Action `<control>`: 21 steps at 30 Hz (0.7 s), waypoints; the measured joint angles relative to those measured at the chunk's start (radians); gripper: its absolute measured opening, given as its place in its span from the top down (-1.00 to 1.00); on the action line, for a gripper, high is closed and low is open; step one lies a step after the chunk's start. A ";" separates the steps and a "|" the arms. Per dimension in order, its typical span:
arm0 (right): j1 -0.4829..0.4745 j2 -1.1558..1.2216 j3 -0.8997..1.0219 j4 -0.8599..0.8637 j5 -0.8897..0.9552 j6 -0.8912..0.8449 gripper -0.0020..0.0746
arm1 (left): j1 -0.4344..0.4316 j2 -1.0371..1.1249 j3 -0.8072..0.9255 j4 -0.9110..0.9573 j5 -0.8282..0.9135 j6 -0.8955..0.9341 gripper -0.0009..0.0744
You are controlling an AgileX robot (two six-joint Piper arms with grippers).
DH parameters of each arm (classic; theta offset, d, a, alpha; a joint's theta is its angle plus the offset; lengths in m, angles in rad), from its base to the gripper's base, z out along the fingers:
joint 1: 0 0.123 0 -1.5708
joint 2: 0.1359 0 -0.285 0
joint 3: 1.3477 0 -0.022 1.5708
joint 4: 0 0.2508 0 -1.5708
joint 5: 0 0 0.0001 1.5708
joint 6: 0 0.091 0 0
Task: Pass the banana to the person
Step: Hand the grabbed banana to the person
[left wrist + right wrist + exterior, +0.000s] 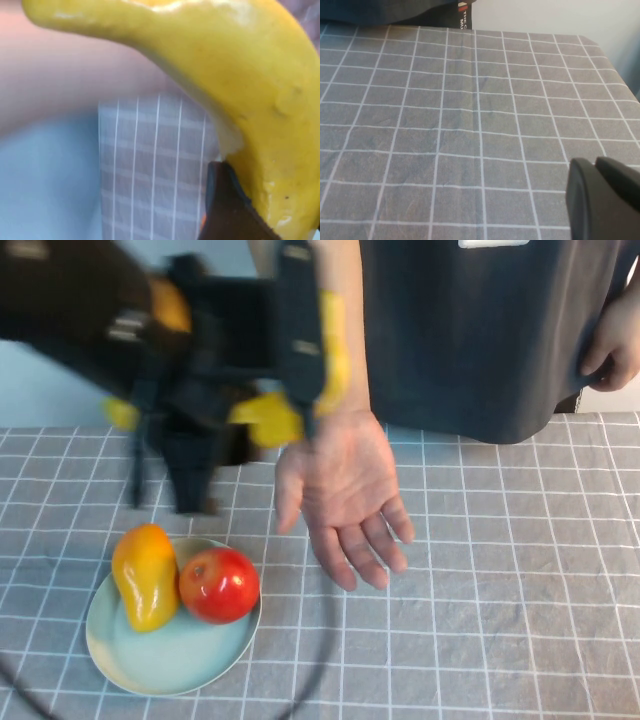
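My left gripper [285, 390] is raised above the table's far left and is shut on the banana [268, 418], a glossy yellow fruit that fills the left wrist view [240, 75] beside one dark finger [225, 210]. The arm is blurred. The person [480, 330], in a dark shirt, stands at the far side and holds an open hand [345, 490] palm up, just below and to the right of the banana. I cannot tell whether banana and hand touch. My right gripper [597, 200] is shut and empty, low over the grey checked cloth, and is out of the high view.
A light blue plate [190, 660] at the front left holds an orange-yellow pear-shaped fruit [145, 575] and a red apple [219, 585]. A black cable [325, 640] hangs from my left arm, above the cloth. The person's other hand [612, 345] is at the far right.
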 joint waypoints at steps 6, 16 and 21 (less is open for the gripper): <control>0.000 0.000 0.000 0.000 0.000 0.000 0.97 | -0.135 0.162 -0.094 0.037 0.000 -0.044 0.19; 0.000 0.000 0.000 0.000 0.000 0.000 0.97 | -0.139 0.278 -0.104 0.054 -0.004 -0.120 0.19; 0.000 0.000 0.000 0.000 0.000 0.000 0.97 | -0.139 0.278 -0.105 0.031 -0.004 -0.124 0.19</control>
